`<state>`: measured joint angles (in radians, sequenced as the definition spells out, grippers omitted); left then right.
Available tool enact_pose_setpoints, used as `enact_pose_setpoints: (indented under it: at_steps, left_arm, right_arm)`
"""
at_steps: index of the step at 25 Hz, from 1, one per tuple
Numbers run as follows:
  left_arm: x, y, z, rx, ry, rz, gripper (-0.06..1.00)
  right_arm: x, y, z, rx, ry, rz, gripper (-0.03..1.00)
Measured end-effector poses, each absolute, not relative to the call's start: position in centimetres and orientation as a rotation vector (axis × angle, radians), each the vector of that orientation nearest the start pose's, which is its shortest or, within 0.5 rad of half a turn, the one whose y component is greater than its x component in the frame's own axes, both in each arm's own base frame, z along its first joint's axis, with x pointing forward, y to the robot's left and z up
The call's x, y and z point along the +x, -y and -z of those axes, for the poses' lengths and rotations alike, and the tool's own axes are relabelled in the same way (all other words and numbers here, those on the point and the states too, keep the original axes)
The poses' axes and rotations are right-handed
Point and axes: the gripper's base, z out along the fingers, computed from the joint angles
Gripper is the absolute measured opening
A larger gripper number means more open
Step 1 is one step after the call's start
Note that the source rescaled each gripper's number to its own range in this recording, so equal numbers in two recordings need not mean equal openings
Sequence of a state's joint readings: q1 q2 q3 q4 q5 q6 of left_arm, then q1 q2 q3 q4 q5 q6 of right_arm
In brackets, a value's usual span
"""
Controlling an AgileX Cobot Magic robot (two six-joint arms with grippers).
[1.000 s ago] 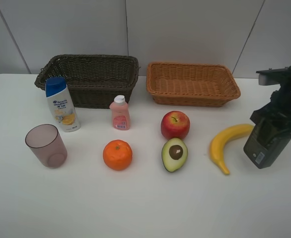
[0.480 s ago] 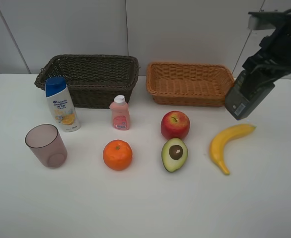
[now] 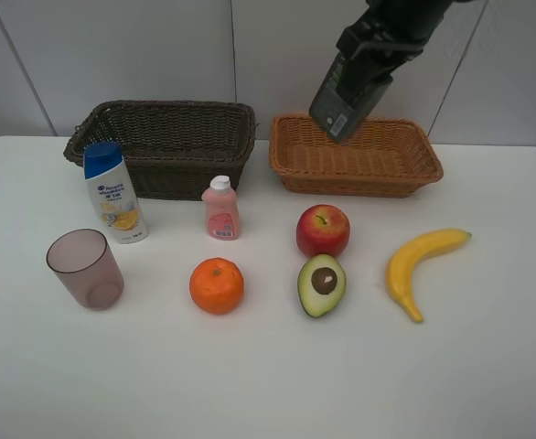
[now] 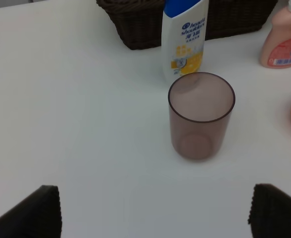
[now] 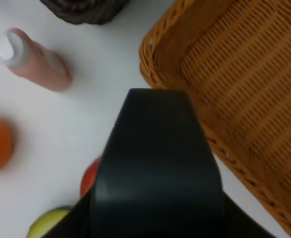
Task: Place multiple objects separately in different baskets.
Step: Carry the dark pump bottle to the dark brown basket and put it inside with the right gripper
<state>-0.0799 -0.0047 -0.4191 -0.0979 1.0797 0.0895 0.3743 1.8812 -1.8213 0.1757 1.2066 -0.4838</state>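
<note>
1. The dark bottle point(image 3: 348, 90) hangs tilted in the air over the left edge of the tan basket point(image 3: 359, 187). The right gripper point(image 3: 384, 38) has its jaws clamped on it.
2. The brown basket point(image 3: 172, 169) stands left of the tan one, at the far side of the table point(image 3: 268, 375).
3. Nearer, from left to right, are the cup point(image 3: 87, 267), shampoo bottle point(image 3: 112, 197), pink bottle point(image 3: 221, 210), orange point(image 3: 217, 285), apple point(image 3: 323, 230), avocado half point(image 3: 321, 284) and banana point(image 3: 414, 261).
4. The left gripper point(image 4: 153, 218) is on the near side of the cup, with its jaws spread wide and nothing between them.
</note>
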Motion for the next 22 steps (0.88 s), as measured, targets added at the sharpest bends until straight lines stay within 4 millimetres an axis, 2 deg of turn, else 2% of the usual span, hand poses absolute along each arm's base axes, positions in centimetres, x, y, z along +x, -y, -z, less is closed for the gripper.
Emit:
enact_pose_setpoints:
  at_steps: [10, 13, 17, 22]
  left_arm:
    - [0.1, 0.8, -25.3, 0.182, -2.130, 0.114, 1.00]
    - [0.1, 0.8, -25.3, 0.182, -2.130, 0.114, 1.00]
    - [0.1, 0.8, -25.3, 0.182, -2.130, 0.114, 1.00]
    - [0.1, 0.8, -25.3, 0.182, -2.130, 0.114, 1.00]
  right_arm:
    - [41.8, -24.1, -31.3, -1.186, -2.325, -0.285, 0.09]
    - [42.7, -25.5, -30.8, -1.171, -2.290, -0.369, 0.09]
    - [43.8, -26.8, -29.2, -1.121, -2.261, -0.468, 0.09]
    - [45.2, -27.6, -27.5, -1.048, -2.214, -0.487, 0.09]
